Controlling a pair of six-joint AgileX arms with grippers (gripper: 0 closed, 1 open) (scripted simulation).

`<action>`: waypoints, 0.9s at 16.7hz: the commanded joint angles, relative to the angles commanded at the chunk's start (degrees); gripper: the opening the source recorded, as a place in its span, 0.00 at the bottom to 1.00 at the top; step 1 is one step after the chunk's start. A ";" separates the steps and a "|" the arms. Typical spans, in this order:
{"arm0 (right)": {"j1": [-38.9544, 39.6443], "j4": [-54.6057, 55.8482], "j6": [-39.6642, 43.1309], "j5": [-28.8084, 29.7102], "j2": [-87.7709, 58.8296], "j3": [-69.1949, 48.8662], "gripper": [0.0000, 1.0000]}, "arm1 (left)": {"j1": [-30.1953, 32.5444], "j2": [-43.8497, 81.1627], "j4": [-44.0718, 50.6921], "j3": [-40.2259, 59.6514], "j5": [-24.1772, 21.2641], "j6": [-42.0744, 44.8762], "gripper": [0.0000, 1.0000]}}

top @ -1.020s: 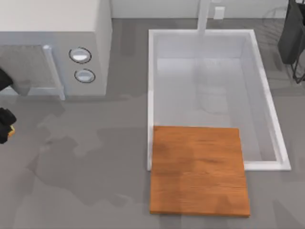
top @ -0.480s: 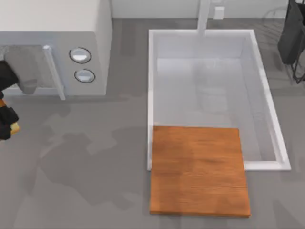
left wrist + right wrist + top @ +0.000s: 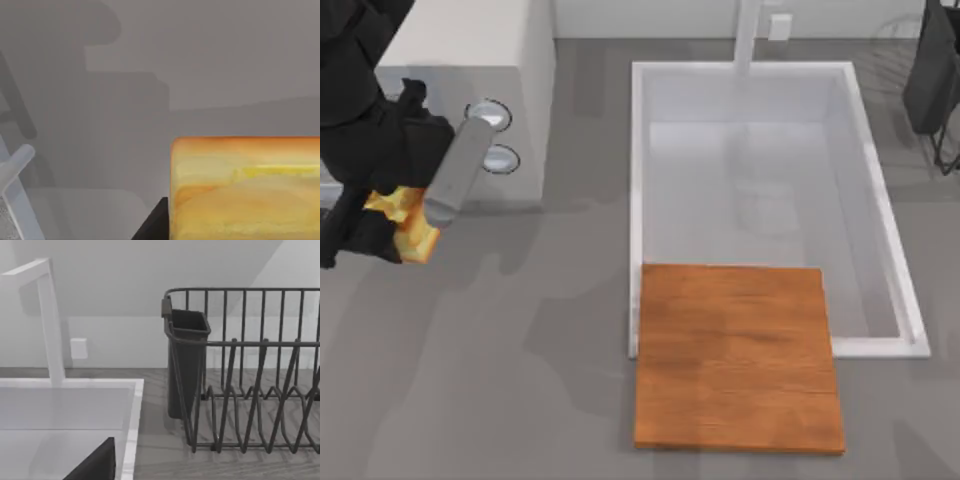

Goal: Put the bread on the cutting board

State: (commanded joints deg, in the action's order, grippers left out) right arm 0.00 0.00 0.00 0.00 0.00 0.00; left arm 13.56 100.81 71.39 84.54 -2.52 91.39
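Grey counter (image 3: 520, 380), white sink (image 3: 750, 160), microwave (image 3: 510, 60)

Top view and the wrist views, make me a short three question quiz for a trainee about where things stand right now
1. True or false: the bread already lies on the cutting board.
2. Which end effector carries the bread? A) left B) right C) neither
3. Fill in: the far edge of the cutting board overlaps the near rim of the white ____.

Key:
1. False. The bread is held above the grey counter at the table's left, in front of the microwave, well apart from the board.
2. A. The left end effector is shut on it; the left wrist view shows the bread close up.
3. Sink.
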 joint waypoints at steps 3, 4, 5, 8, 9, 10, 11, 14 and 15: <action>0.00 0.00 0.00 0.00 0.00 0.00 1.00 | 6.53 3.80 3.15 4.31 -0.78 21.69 0.00; 0.00 0.00 0.00 0.00 0.00 0.00 1.00 | 8.70 5.38 4.19 5.68 -1.04 29.26 0.00; 0.00 0.00 0.00 0.00 0.00 0.00 1.00 | 10.85 7.03 5.18 7.02 -1.31 36.90 0.00; 0.00 0.00 0.00 0.00 0.00 0.00 1.00 | 17.14 12.23 7.71 10.94 -2.09 59.75 0.00; 0.00 0.00 0.00 0.00 0.00 0.00 1.00 | 19.13 13.94 8.34 12.22 -2.30 67.03 0.00; 0.00 0.00 0.00 0.00 0.00 0.00 1.00 | 21.06 15.60 8.86 13.52 -2.48 74.01 0.00; 0.00 0.00 0.00 0.00 0.00 0.00 1.00 | 22.90 17.20 9.18 14.84 -2.59 80.44 0.00; 0.00 0.00 0.00 0.00 0.00 0.00 1.00 | 28.10 21.78 9.23 19.16 -2.41 97.02 0.00; 0.00 0.00 0.00 0.00 0.00 0.00 1.00 | 29.67 23.25 8.91 20.73 -2.13 101.46 0.00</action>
State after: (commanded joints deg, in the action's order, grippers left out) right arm 0.00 0.00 0.00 0.00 0.00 0.00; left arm 43.23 124.06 80.30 105.27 -4.65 192.85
